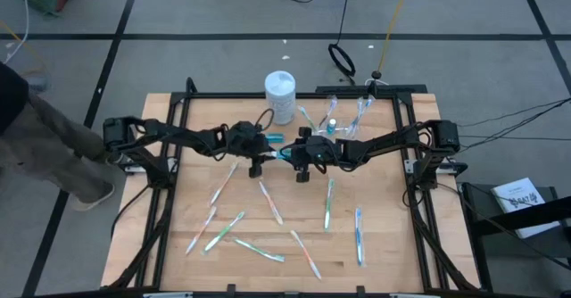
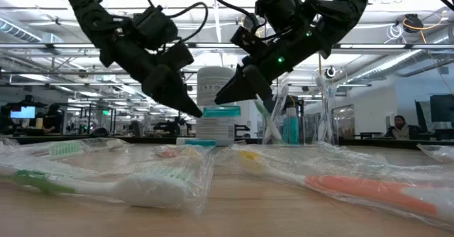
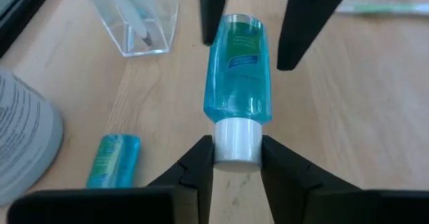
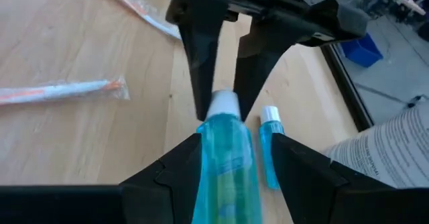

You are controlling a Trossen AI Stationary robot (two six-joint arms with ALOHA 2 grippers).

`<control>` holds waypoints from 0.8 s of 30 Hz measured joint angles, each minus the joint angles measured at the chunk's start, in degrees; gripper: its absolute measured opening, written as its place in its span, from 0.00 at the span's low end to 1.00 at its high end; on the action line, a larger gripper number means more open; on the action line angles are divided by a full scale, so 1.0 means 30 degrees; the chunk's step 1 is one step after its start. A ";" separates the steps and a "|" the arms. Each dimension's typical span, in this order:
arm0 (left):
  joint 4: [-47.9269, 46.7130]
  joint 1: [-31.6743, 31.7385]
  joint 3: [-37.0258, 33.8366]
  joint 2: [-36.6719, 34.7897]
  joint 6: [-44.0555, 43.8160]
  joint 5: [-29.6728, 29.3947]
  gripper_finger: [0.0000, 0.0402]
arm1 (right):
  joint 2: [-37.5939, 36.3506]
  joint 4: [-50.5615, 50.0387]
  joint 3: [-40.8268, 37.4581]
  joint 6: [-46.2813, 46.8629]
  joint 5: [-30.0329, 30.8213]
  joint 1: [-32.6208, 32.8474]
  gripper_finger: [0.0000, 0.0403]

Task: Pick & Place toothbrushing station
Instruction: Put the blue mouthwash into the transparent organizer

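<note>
Handover of a blue tube (image 3: 238, 70) above the table's (image 1: 393, 244) middle. The left gripper (image 3: 237, 158) has its fingers closed on the tube's white cap (image 3: 236, 141), while the right gripper (image 4: 231, 147) clamps the tube's blue body from the opposite end; in the high view the two grippers (image 1: 257, 148) (image 1: 302, 153) meet with the tube (image 1: 282, 152) bridging them, clear of the wood. Judged risk: both arms hold one object, so any pull before one side releases could strain the tube, twist the cap, or squeeze the soft body; the left hold on the narrow, smooth cap looks the weaker, and if the right jaws let go first the tube may pivot downward or slip out and fall among the wrapped toothbrushes (image 1: 328, 202) scattered over the nearer half of the table. Containers: a clear cup (image 3: 134, 16) stands near the far edge and holds what appears to be toothbrushes upright, their count not readable; a white canister (image 1: 279, 95) stands beside it, lid on, contents unseen. A second small blue tube (image 4: 269, 147) stands upright beside the clear cup; a short blue packet (image 3: 112, 160) lies near the canister.
</note>
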 joint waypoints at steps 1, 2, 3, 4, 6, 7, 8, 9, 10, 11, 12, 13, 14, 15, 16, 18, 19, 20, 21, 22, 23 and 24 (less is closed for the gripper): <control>-0.0241 -0.0213 0.0154 -0.0007 0.0086 -0.0420 0.26 | 0.0000 -0.0007 0.0000 0.0228 0.0000 0.0000 0.44; -0.0414 -0.0411 0.0320 -0.0014 0.0190 -0.0766 0.26 | 0.0000 -0.0011 0.0000 0.0502 0.0000 0.0000 0.45; -0.0423 -0.0604 0.0460 -0.0015 0.0388 -0.1057 0.26 | 0.0000 -0.0021 0.0000 0.0806 0.0000 0.0000 0.45; -0.0435 -0.0783 0.0607 -0.0012 0.0669 -0.1247 0.26 | 0.0000 -0.0022 0.0000 0.0989 0.0000 0.0000 0.46; -0.0448 -0.1130 0.0897 -0.0015 0.1303 -0.1713 0.26 | 0.0000 -0.0007 0.0000 0.1164 -0.0025 0.0000 0.49; -0.0492 -0.1280 0.1019 -0.0015 0.1519 -0.2005 0.26 | -0.0003 -0.0007 0.0000 0.1311 -0.0026 0.0000 0.50; -0.0601 -0.1411 0.1146 -0.0015 0.1667 -0.2279 0.26 | -0.0007 -0.0007 0.0000 0.1488 -0.0022 0.0007 0.51; -0.0784 -0.1540 0.1337 -0.0015 0.1788 -0.2682 0.26 | -0.0007 -0.0015 0.0000 0.1647 -0.0022 0.0007 0.51; -0.1103 -0.1640 0.1577 -0.0015 0.1905 -0.3066 0.26 | -0.0007 -0.0021 0.0000 0.1846 -0.0022 0.0007 0.52; -0.1572 -0.1720 0.1835 -0.0021 0.2134 -0.3454 0.26 | -0.0007 -0.0014 0.0000 0.2022 -0.0037 0.0007 0.53; -0.2123 -0.1792 0.2109 -0.0022 0.2390 -0.3871 0.26 | -0.0007 -0.0007 0.0000 0.2158 -0.0204 0.0000 0.54; -0.2680 -0.1886 0.2391 -0.0022 0.2652 -0.4225 0.26 | -0.0007 0.0000 0.0000 0.2381 -0.0452 -0.0013 0.54; -0.3099 -0.1965 0.2643 -0.0022 0.2969 -0.4519 0.26 | -0.0007 0.0013 0.0000 0.2608 -0.0631 -0.0039 0.55; -0.3393 -0.2082 0.2835 -0.0022 0.3356 -0.4858 0.26 | -0.0013 0.0015 0.0000 0.2893 -0.0843 -0.0108 0.55; -0.3553 -0.2195 0.3047 -0.0021 0.3813 -0.5105 0.26 | -0.0022 0.0015 0.0000 0.3186 -0.0886 -0.0141 0.55; -0.3592 -0.2459 0.3441 -0.0021 0.4730 -0.5320 0.26 | -0.0022 0.0006 0.0000 0.3641 -0.0918 -0.0274 0.56; -0.3570 -0.2576 0.3643 -0.0022 0.5136 -0.5371 0.26 | -0.0022 -0.0010 0.0000 0.3859 -0.0994 -0.0363 0.56; -0.3537 -0.2683 0.3799 -0.0022 0.5470 -0.5403 0.26 | -0.0022 -0.0024 0.0000 0.4057 -0.0998 -0.0454 0.55; -0.3578 -0.2802 0.3900 -0.0033 0.5744 -0.5490 0.26 | -0.0022 -0.0036 0.0000 0.4231 -0.0998 -0.0542 0.55; -0.3671 -0.2898 0.3968 -0.0036 0.5958 -0.5555 0.26 | -0.0022 -0.0015 0.0000 0.4358 -0.0991 -0.0634 0.55; -0.3680 -0.2979 0.4014 -0.0034 0.6059 -0.5701 0.26 | -0.0022 -0.0007 0.0000 0.4429 -0.1031 -0.0718 0.54; -0.3672 -0.3047 0.4048 -0.0029 0.6089 -0.5978 0.26 | -0.0022 -0.0006 0.0000 0.4447 -0.1023 -0.0786 0.53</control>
